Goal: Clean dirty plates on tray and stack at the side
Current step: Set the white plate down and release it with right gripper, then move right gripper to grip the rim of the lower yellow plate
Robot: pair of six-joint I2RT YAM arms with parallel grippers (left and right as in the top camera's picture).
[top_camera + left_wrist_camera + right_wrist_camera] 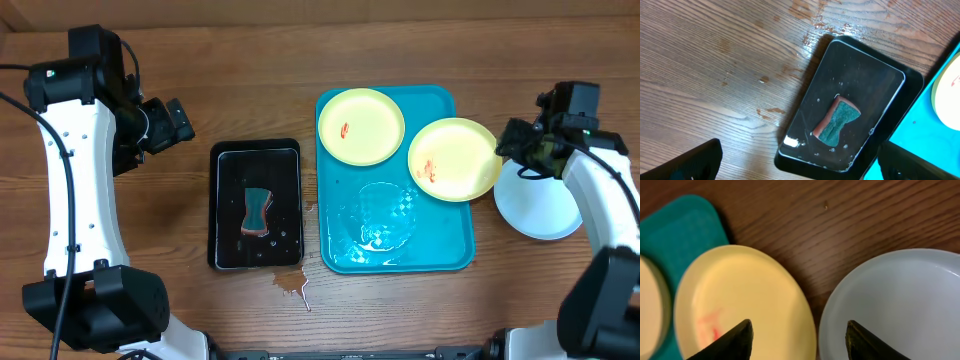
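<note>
R gripper (799, 325) jaws part open, empty, over the gap betw. smeared yellow plate (453, 158), which overhangs turquoise tray (450, 240) at its right rim, and pale plate (538, 212) on the table (160, 220) further right; L gripper (797, 148) wide open, empty, above bare wood left of black tray with hourglass sponge (837, 122); I'd pinch the thin overhanging rim squarely, since glossy round plastic prob. slips.

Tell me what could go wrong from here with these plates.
The right-hand plate overhangs the tray rim; a nudge from the right gripper, jaws open near its edge, could tip it off. It shows red smears, so stacking it now on the pale plate beside the tray would likely dirty both. The water pooled in the tray could make plates slip.
</note>
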